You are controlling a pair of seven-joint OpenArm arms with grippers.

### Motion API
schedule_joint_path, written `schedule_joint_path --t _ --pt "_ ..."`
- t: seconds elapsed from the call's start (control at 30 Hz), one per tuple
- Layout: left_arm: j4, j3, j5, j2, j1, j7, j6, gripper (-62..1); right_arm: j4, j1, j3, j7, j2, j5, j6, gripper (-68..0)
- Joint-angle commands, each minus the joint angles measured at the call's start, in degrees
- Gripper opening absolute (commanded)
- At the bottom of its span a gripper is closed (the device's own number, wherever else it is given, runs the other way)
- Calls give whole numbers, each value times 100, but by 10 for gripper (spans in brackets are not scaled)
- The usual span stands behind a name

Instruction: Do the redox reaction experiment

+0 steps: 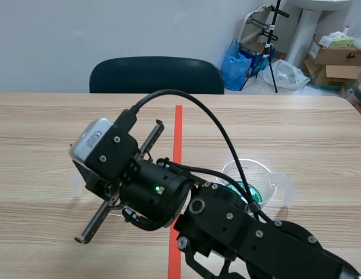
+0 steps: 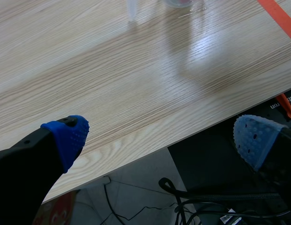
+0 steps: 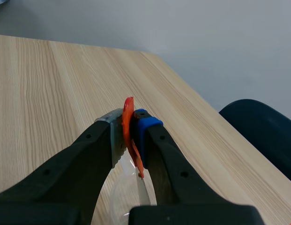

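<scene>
My right gripper (image 3: 130,125) is shut on a thin orange-red piece (image 3: 128,108), pinched upright between the pads. Under the fingers shows the rim of a clear glass vessel (image 3: 129,190). In the scene view the right arm (image 1: 151,192) reaches past the red tape line to the left, and its wrist hides the gripper; clear glass (image 1: 75,183) peeks out beside it. A glass beaker (image 1: 254,183) with blue-green liquid stands right of the tape. My left gripper (image 2: 161,136) is open over the table's front edge, holding nothing, with clear glassware (image 2: 180,3) far ahead.
A dark chair (image 1: 157,75) stands at the table's far side. Boxes and bags (image 1: 337,55) lie on the floor at the back right. Cables (image 2: 182,206) hang below the table's front edge (image 2: 150,150).
</scene>
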Motion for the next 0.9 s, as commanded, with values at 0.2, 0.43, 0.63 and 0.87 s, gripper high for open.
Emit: schedule_joint_path --t 0.2,0.43,0.63,0.87 --pt "28 -4 -28 -4 7 -122 7 14 1058 68 83 -848 229 448 -13 -660" --pt "28 -4 -28 -4 7 -122 7 14 1818 83 83 -1386 365 562 -15 -660" --pt "28 -4 -28 -4 7 -122 7 14 2243 85 426 -1768 376 1021 120 -660" --pt "28 -4 -28 -7 7 -125 7 14 2522 306 669 -2208 376 1469 459 -660"
